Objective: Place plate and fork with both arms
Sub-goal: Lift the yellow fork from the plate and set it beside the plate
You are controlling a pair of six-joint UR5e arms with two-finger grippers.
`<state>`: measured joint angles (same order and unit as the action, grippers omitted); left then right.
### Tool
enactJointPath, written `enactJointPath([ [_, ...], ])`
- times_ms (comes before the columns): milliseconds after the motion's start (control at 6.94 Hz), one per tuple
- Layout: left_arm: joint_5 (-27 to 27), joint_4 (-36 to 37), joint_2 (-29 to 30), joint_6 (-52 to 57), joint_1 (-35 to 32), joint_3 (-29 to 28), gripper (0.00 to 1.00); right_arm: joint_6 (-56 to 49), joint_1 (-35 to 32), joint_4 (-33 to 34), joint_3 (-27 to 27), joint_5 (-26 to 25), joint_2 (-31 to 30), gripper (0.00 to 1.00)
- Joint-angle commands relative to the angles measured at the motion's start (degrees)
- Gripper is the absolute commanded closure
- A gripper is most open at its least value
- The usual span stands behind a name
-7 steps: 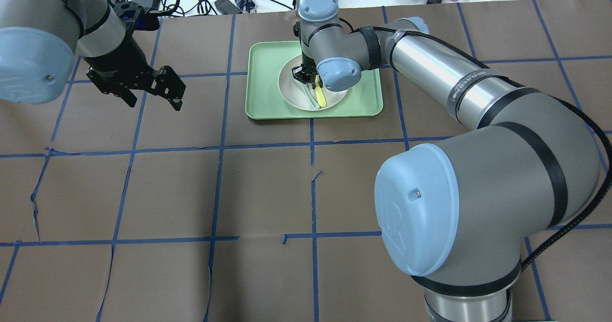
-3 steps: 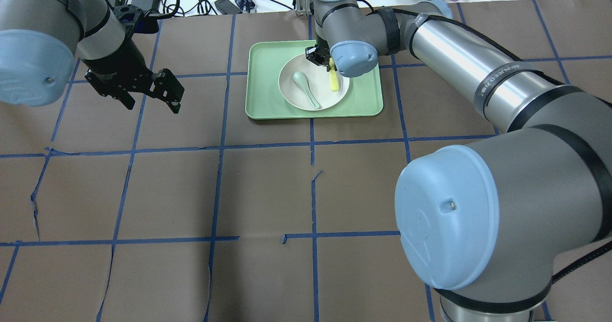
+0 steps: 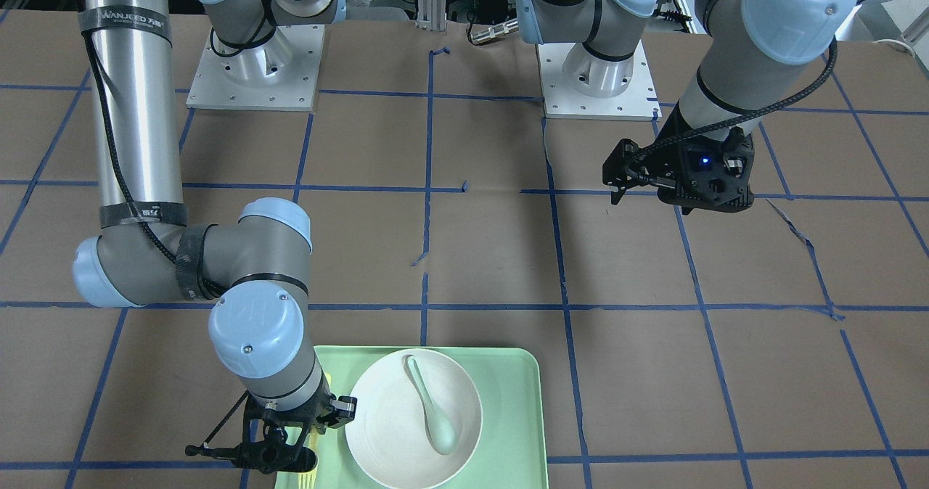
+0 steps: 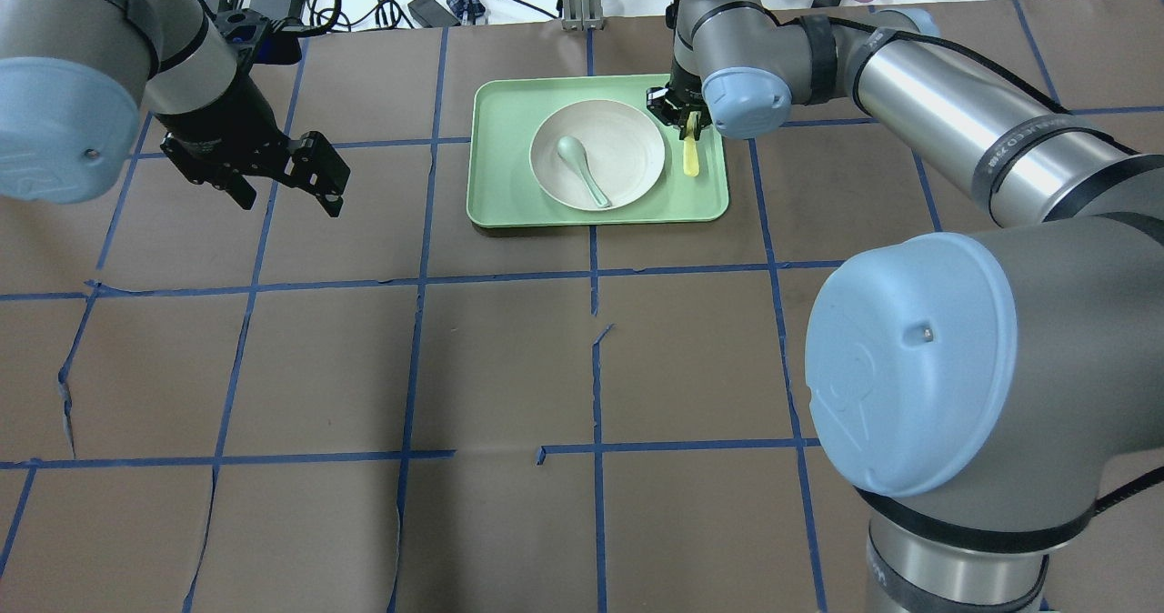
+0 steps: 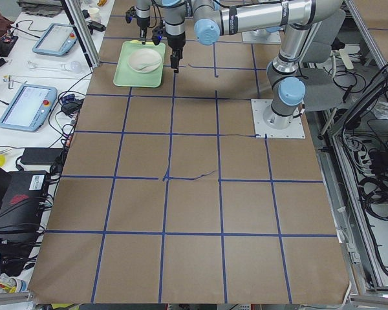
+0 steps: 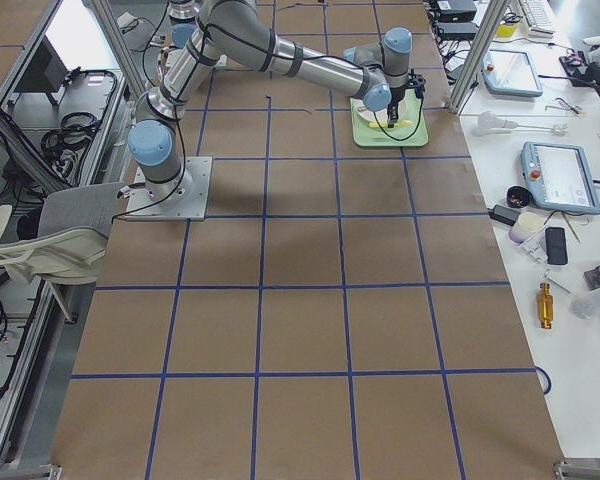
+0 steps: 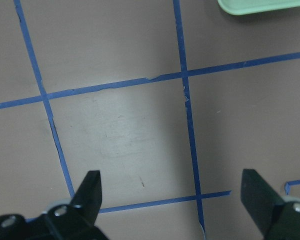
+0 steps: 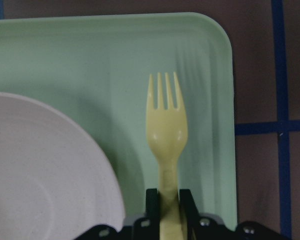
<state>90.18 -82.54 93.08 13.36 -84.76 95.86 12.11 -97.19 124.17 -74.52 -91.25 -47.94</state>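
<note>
The small slim yellow plastic fork [image 8: 166, 130] is in my right end effector [image 8: 168, 202], whose two black fingers are clamped on the handle end. The tines point out ahead of the wrist camera. The fork is over the strip of rectangular mint-green tray [image 4: 491, 185] between the rim of the round off-white plate [image 4: 627, 154] and the tray's raised edge on the robot's right. The fork is clear of the tray floor.

The plate sits flat in the middle of the tray, with a pale grey-green spoon [image 4: 582, 165] lying in its bowl. Nothing is gripping the plate.

My left end effector [image 4: 289, 190] hangs with its fingers spread wide and nothing between them. It is over the bare brown paper counter with its blue tape grid [image 4: 500, 367], well apart from the tray on the robot's left.

By my reading the job is at a late stage. The fork is grasped but not set down anywhere final, and the plate is already on the tray. What's left is to lower the fork onto the tray beside the plate and release it.
</note>
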Motion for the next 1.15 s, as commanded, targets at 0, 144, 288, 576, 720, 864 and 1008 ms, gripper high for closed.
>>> enactJointPath([
  [0,0.0,0.18,-0.1,-0.08,0.03,0.99,0.0,2.13,0.34,0.37,-0.45,0.1,1.36,0.84],
  [144,0.17,0.27,-0.18,-0.08,0.03,1.25,0.0,2.13,0.34,0.54,-1.32,0.1,1.71,0.79],
  [288,0.26,0.18,-0.18,-0.08,0.03,1.26,0.0,2.13,0.34,0.63,-1.76,0.62,1.45,0.6],
  [576,0.26,0.36,-0.18,-0.26,-0.06,1.26,0.0,1.26,0.34,0.11,-1.94,0.63,0.05,0.17],
  [720,0.26,0.45,-0.18,-0.35,-0.06,1.17,0.0,0.47,0.34,-0.5,-2.12,-0.15,-2.66,0.16],
  [864,0.35,0.79,-0.18,-0.26,-0.06,1.17,0.0,-0.93,0.34,-7.04,-2.81,-0.33,-7.73,0.16],
  [1008,2.0,0.89,-0.27,-0.43,-0.06,1.08,0.0,-0.95,0.34,-12.67,-2.99,-0.42,-12.91,0.16],
])
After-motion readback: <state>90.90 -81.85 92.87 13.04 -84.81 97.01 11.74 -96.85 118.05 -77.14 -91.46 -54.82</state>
